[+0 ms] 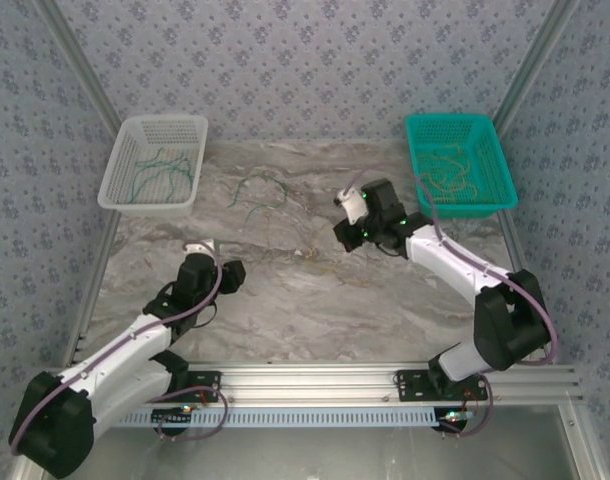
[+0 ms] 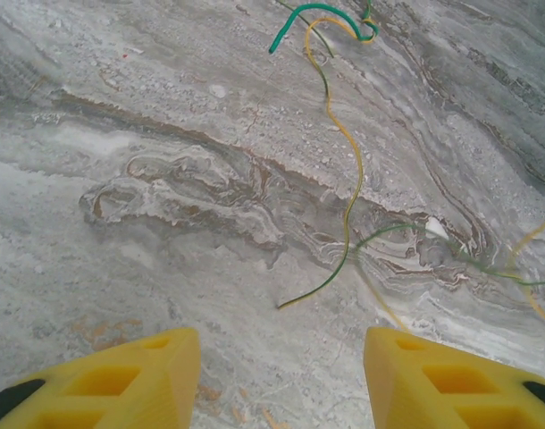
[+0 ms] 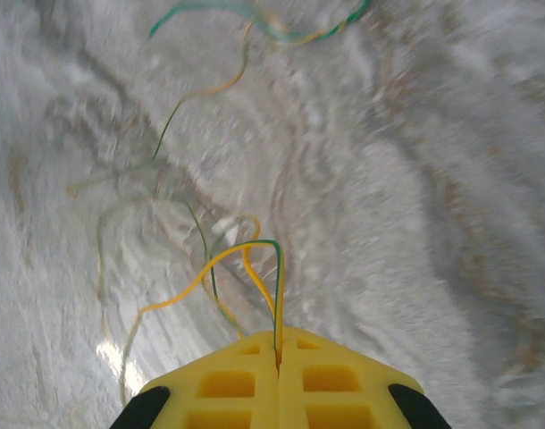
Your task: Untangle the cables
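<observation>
At the far left a white basket (image 1: 145, 200) holds green strands (image 1: 155, 170). Nearer, the left gripper (image 1: 232, 273) is low over the marble table (image 1: 315, 300), its yellow fingers (image 2: 121, 380) spread wide with nothing between them. Just ahead of it lie the cables (image 2: 348, 188), green and yellow strands curling across the bare marble; from above they form a loose cluster in the table's far half, between the two baskets. Further right, the right gripper (image 1: 343, 238) has its fingers (image 3: 228, 384) pressed together on a loop of green and yellow cable that trails out onto the table, though its wrist view is blurred. At the far right a teal basket (image 1: 475, 203) holds tan strands (image 1: 455, 170).
</observation>
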### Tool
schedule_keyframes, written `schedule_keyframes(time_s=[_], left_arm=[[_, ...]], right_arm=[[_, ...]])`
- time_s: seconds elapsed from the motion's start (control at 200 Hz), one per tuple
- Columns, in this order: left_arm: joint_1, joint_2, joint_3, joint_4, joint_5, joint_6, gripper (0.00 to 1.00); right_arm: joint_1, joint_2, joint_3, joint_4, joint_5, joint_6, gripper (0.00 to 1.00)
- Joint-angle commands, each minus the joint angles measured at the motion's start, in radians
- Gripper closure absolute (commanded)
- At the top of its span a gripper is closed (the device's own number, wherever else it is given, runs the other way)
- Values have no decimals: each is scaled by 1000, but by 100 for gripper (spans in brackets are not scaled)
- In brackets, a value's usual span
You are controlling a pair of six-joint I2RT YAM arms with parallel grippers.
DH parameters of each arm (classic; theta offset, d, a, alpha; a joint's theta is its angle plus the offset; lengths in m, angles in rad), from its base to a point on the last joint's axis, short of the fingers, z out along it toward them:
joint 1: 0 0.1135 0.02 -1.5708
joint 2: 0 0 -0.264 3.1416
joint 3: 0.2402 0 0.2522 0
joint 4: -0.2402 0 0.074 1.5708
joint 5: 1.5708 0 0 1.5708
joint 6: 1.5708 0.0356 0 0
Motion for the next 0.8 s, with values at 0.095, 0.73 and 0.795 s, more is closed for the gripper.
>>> schedule_keyframes(time_s=[0.095, 0.73, 0.795], left_arm=[[3, 80, 103, 60, 43, 41, 51], [-3, 173, 157, 128, 98, 48, 54], [-3, 168, 156, 125, 98, 47, 54]], right_arm=[[-155, -40, 306, -207, 41, 98, 100], [-468, 214, 860, -186, 600, 31, 100], [-490, 192, 739, -42, 616, 35, 100]])
